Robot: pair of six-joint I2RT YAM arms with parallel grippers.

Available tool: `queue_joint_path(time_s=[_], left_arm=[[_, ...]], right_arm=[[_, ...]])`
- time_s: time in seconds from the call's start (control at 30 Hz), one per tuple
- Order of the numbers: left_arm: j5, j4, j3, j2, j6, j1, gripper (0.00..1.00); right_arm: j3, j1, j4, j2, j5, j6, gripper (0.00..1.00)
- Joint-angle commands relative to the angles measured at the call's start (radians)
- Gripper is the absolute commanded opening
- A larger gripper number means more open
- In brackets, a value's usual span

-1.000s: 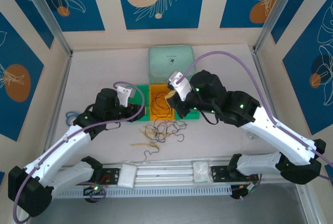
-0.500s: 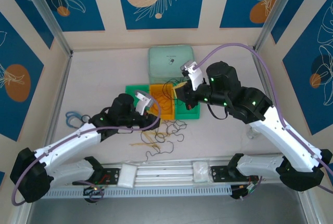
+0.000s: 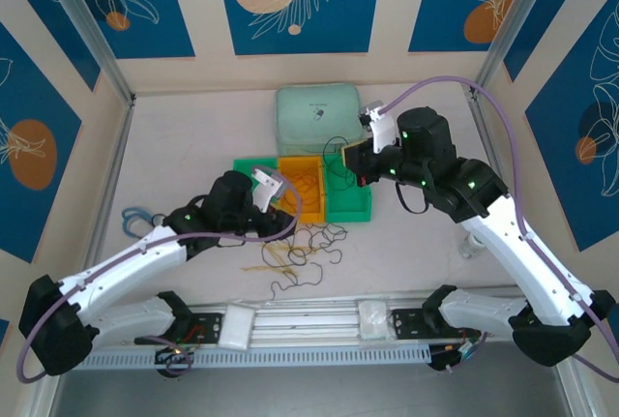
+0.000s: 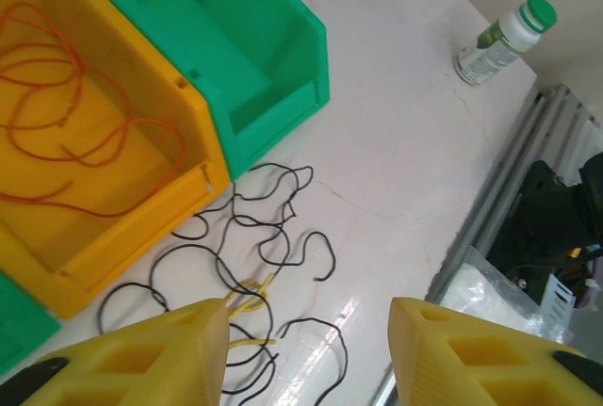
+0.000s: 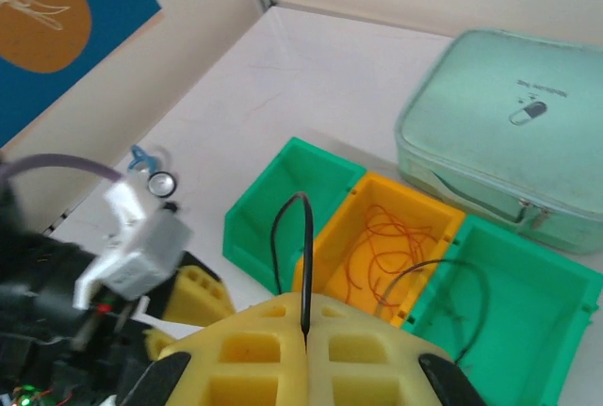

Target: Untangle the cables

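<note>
Right gripper [image 5: 303, 331]: closed tight on one black cable [image 5: 307, 236], whose loop stands above my fingers, over the bins.
Left gripper [image 4: 306, 340]: about half open, holding nothing, above the tangle [image 3: 308, 243] on the table [image 4: 405, 161].
Cables: black and pale yellow strands cross just in front of the orange bin [image 4: 203, 156]; orange cables [image 4: 85, 133] lie inside it.
Risk: the thin strand may slip from my pinch, or its tail may snag the green bin [image 5: 528, 331] wall. Closing my left gripper on a crossing would likely lift several strands.
Room: bin walls behind the tangle; open table toward the bottle [image 4: 499, 43].
</note>
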Motion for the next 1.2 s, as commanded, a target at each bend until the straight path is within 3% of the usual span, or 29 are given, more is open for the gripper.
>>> queue_joint_path(time_s=[0.0, 0.47, 0.87, 1.17], left_arm=[[-0.088, -0.094, 0.037, -0.043, 0.05, -0.006, 0.49], [-0.134, -0.134, 0.044, -0.044, 0.068, -0.005, 0.49], [-0.141, -0.138, 0.052, -0.017, 0.085, -0.003, 0.49], [-0.147, -0.137, 0.05, 0.001, 0.092, -0.001, 0.49]], right_arm=[[-0.035, -0.045, 0.048, 0.007, -0.039, 0.027, 0.01], [-0.186, -0.261, 0.198, 0.151, -0.218, 0.089, 0.0], [-0.243, -0.273, 0.236, 0.323, -0.232, 0.1, 0.02], [-0.189, -0.241, 0.149, 0.418, -0.16, 0.06, 0.19]])
